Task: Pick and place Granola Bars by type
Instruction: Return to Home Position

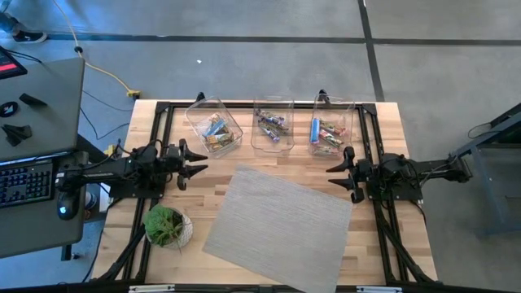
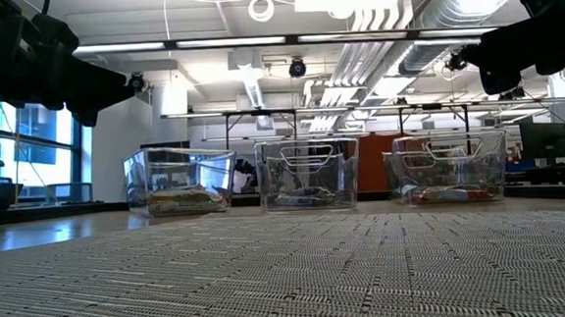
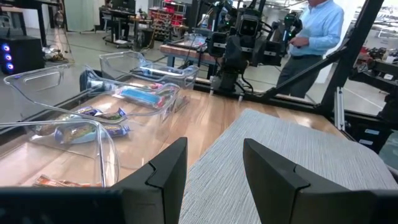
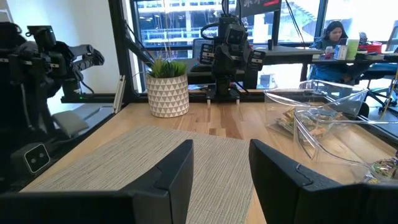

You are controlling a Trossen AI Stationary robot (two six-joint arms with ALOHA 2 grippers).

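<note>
Flanking the mat [image 1: 277,228], left and right jaws gape empty; print on binned granola bars [image 1: 216,130] unreadable.

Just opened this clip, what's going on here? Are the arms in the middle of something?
Nothing is being handled. The left end effector and right end effector are both open and empty, raised at either side of the grey mat, which has no bars on it. The granola bars lie in three clear bins along the far edge: yellow-green ones in the left bin, purple and silver in the middle bin, mostly red in the right bin. The sorting looks finished.
</note>
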